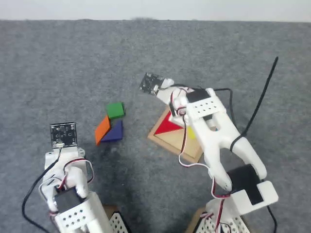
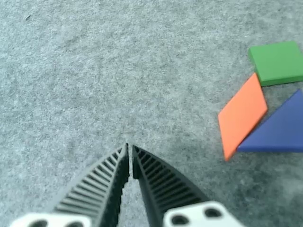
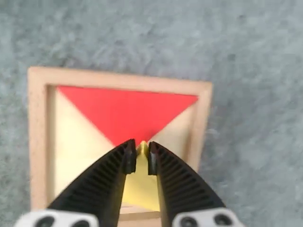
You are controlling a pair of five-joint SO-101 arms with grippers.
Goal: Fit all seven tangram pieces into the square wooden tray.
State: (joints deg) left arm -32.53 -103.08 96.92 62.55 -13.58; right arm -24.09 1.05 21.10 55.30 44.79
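Right gripper [image 3: 139, 147] clenched on yellow piece [image 3: 137, 189] in wooden tray [image 3: 118, 75], beside red triangle [image 3: 128, 113]. Left gripper [image 2: 130, 151] clenched empty over tabletop [image 1: 58, 58]. Green square [image 1: 115, 110], orange parallelogram [image 1: 102, 129] and blue triangle [image 1: 114, 132] lie clustered at tray's 9 o'clock.

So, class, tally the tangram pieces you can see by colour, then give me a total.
red piece: 1
yellow piece: 1
green piece: 1
orange piece: 1
blue piece: 1
Total: 5

Grey carpeted tabletop [image 1: 58, 58], pale wall strip [image 1: 155, 9] beyond it
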